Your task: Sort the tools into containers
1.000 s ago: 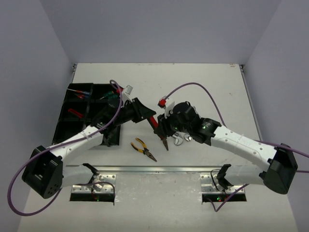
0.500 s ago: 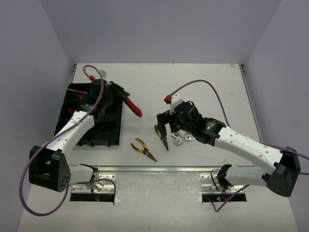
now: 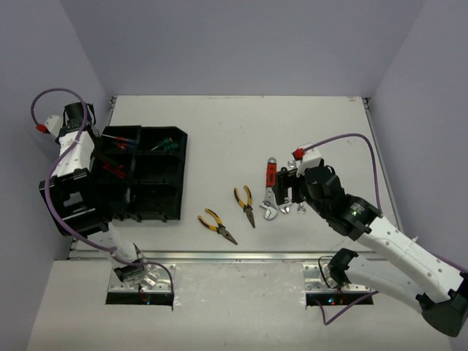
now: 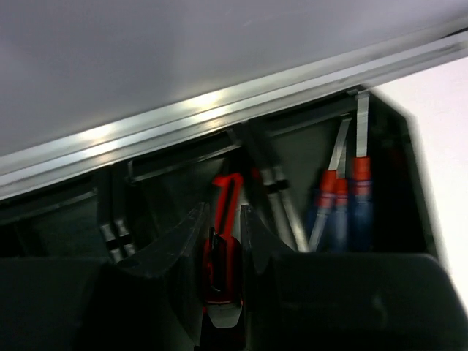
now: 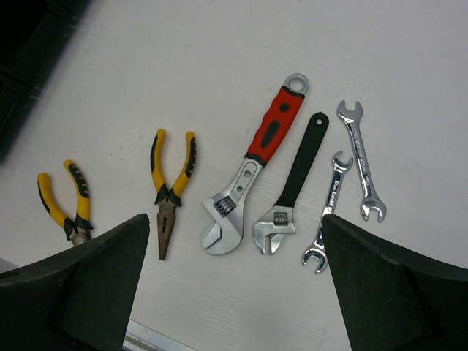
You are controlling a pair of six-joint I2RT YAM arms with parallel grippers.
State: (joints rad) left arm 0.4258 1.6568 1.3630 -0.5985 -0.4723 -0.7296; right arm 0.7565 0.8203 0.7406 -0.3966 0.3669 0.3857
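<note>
Between lilac walls (image 3: pixel 241 44), a white table (image 3: pixel 292 124) carries loose tools (image 3: pixel 245 206).

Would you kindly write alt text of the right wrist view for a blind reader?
Six tools lie on a white table: two yellow-handled pliers at left, a red-handled adjustable wrench, a black-handled adjustable wrench, two small silver wrenches. The right end effector hangs open above them.

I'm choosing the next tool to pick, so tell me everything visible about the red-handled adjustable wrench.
The red-handled adjustable wrench lies flat on the white table, and only the table touches it. Its red grip has a black inlay and ends in a silver hanging ring pointing away from the arms. The shiny metal head, jaw slightly open, points toward them. It sits between yellow pliers and a black-handled wrench, apart from both.
</note>
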